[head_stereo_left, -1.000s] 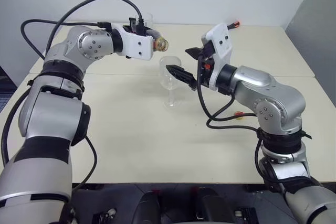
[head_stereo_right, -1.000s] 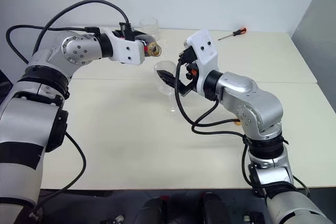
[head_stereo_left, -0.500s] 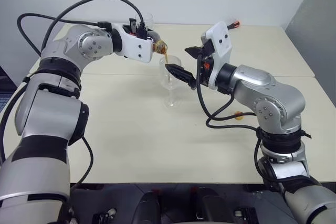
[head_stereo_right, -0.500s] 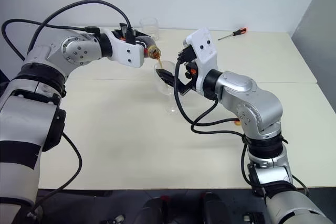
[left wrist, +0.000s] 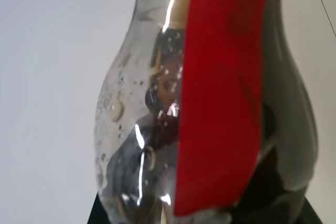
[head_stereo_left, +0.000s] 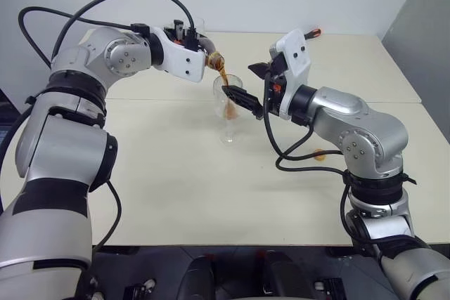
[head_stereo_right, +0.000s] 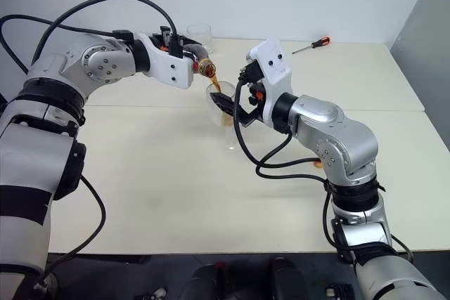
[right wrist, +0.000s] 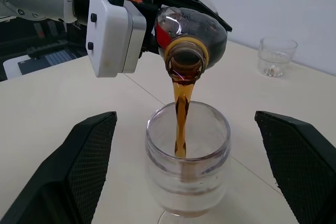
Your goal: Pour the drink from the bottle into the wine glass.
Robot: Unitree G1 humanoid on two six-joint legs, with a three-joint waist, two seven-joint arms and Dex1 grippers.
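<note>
Currently Pouring: Spill and Tip Hazards

Right gripper (right wrist: 184, 174) brackets the wine glass (right wrist: 187, 174), fingers (right wrist: 84, 166) apart, not touching. Any nudge topples it. Above the glass, the left gripper (head_stereo_left: 199, 50), clamped on the bottle (right wrist: 191, 32), streams drink (right wrist: 181, 114) into the bowl; excess tilt overshoots the rim.

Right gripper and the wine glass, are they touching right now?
Apart. In the right wrist view the right gripper stands wide open, with table showing between each finger and the wine glass.

Bottle (right wrist: 191, 27) tipped above wine glass (right wrist: 187, 161); tumbler (right wrist: 273, 56) on table (head_stereo_left: 176, 194) behind; screwdriver (head_stereo_right: 311, 45) far right.
</note>
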